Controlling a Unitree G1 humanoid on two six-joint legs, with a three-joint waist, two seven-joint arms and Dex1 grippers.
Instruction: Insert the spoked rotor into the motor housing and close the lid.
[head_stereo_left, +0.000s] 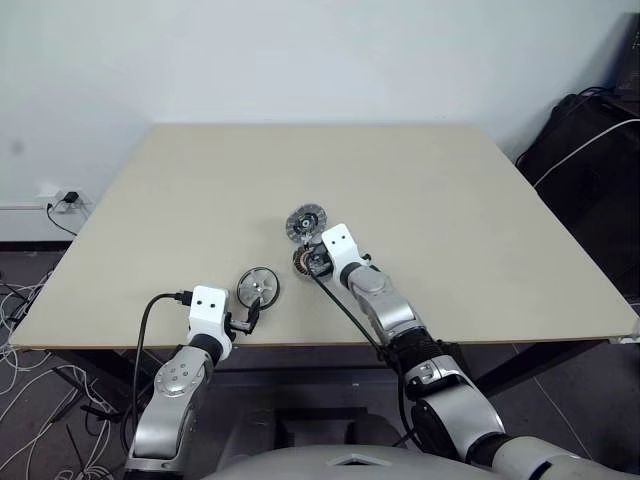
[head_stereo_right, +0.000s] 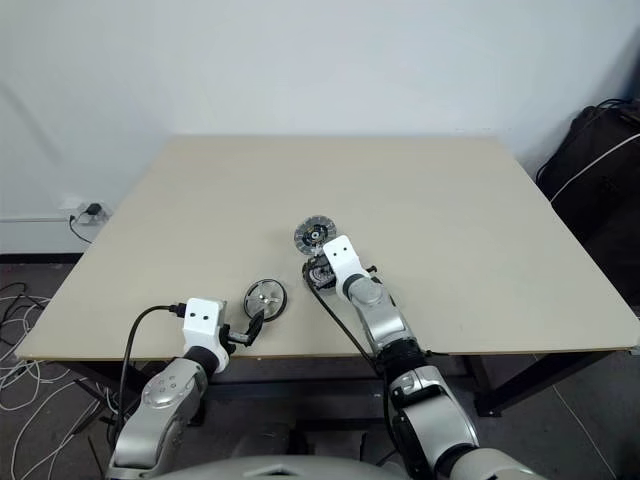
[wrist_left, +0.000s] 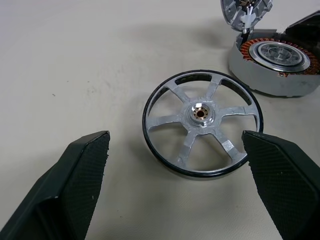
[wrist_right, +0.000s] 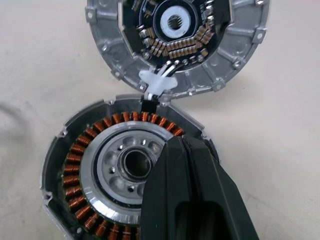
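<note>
Grey spoked rotor (wrist_left: 202, 129) between left hand (wrist_left: 182, 165) fingers

Beige table (head_stereo_left: 200, 190), black bag (head_stereo_left: 590, 140)

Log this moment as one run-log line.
left gripper: open, straddling spoked rotor on table | right gripper: shut, over motor housing | lid: open, lying beside housing | rotor not inserted

Silver arms (head_stereo_left: 385, 305) — black ribbed fingers (wrist_left: 75, 180)
</note>
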